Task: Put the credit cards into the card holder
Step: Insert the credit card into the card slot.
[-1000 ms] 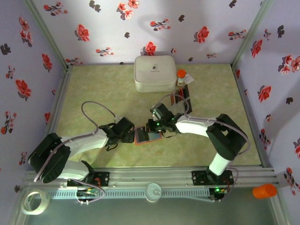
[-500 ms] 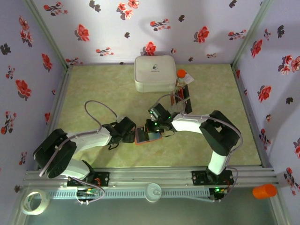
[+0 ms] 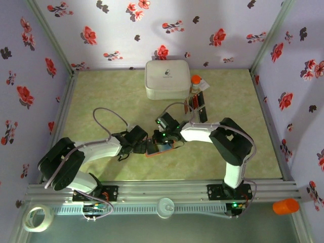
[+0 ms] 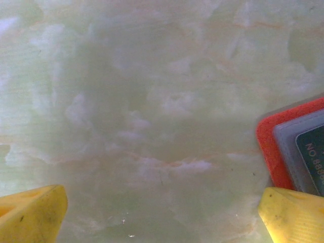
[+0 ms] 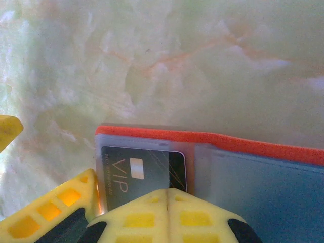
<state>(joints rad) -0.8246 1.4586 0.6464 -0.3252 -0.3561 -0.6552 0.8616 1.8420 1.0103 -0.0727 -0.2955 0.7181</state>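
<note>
Just beside card holder [image 4: 266, 147] edge, splayed left hand [image 4: 164, 215], bare table [image 4: 152, 101]

Lit softly and evenly from overhead in the top view, with faint shadows on the table [image 3: 101, 96]. Pale and hazy in the left wrist view, blurred at the yellow fingertips [image 4: 30, 212]. Sharper in the right wrist view, with readable lettering on the black credit card [image 5: 144, 169].

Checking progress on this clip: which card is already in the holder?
The black VIP card, tucked into the clear pocket of the orange holder. The other cards lie loose beside the white case, away from the holder.
</note>
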